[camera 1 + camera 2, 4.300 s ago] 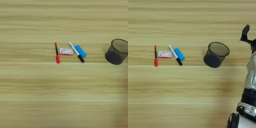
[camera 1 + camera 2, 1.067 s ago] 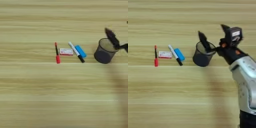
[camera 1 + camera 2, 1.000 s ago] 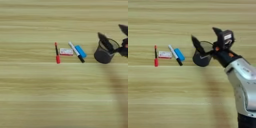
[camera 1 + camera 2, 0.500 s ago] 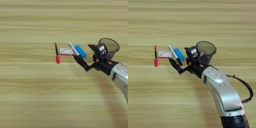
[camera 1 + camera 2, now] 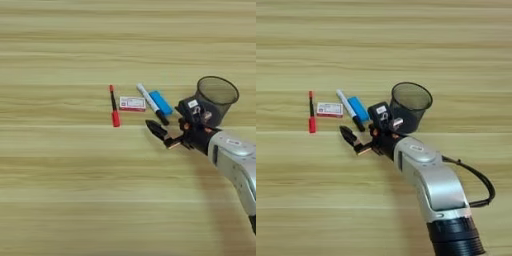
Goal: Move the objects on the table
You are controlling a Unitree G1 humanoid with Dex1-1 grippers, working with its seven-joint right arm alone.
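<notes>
On the table (image 5: pixel 60 200) lie, from left to right, a thin black pen with a red cap (image 5: pixel 114 105), a small white-and-red box (image 5: pixel 132 103), a white marker with a black cap (image 5: pixel 347 107) and a blue oblong block (image 5: pixel 358 108). A black mesh cup (image 5: pixel 411 105) stands upright to their right. My right gripper (image 5: pixel 361 128) is open and low over the table at the marker's black-capped end. One black finger (image 5: pixel 348 134) lies just in front of that cap. The gripper holds nothing.
My silver forearm (image 5: pixel 428 180) runs from the bottom edge up to the gripper and passes close in front of the cup. A black cable (image 5: pixel 481 187) loops out to its right.
My arm has swung in from the right edge and come down in front of the marker. The mesh cup now stands a little further left, closer to the blue block. The small items have not moved.
</notes>
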